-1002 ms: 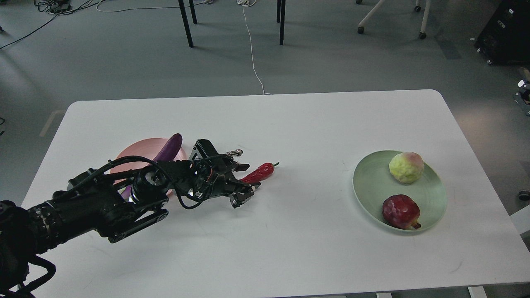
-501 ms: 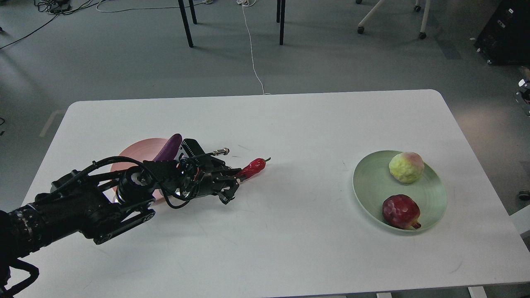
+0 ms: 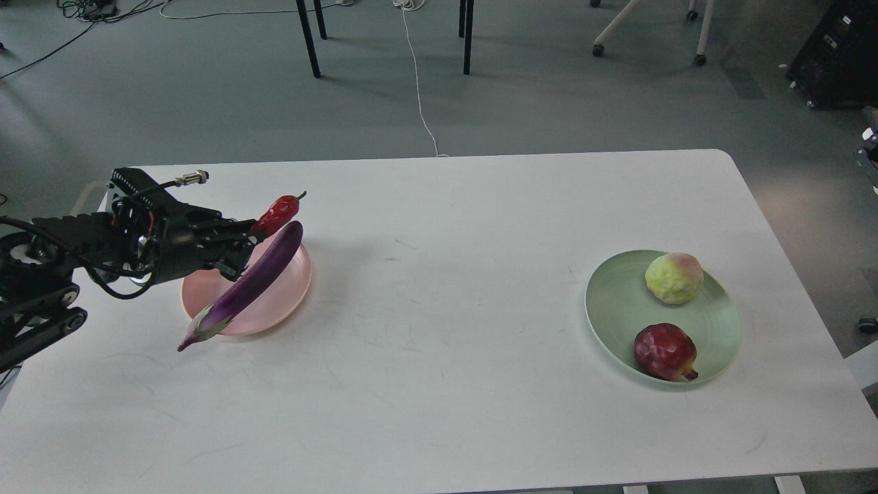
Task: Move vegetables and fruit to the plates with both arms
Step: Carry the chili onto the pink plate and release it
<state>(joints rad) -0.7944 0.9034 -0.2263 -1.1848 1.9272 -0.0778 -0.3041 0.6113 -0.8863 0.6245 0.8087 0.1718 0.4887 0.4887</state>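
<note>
My left gripper (image 3: 248, 233) is shut on the red chili pepper (image 3: 276, 212) and holds it in the air above the far edge of the pale pink plate (image 3: 281, 299). The long purple eggplant (image 3: 250, 280) lies across that plate, its calyx end hanging over the near rim. At the right, the mint green plate (image 3: 717, 322) holds the yellow-green fruit (image 3: 673, 277) and the dark red pomegranate (image 3: 664, 350). My right arm and its gripper are out of view.
The white table (image 3: 439, 357) ends close behind the pink plate on the left. Chair and table legs and cables stand on the grey floor beyond the far edge.
My left gripper closed on the chili, lifted it off the table and carried it left and back, over the pink plate. The arm drew back, uncovering the eggplant.
</note>
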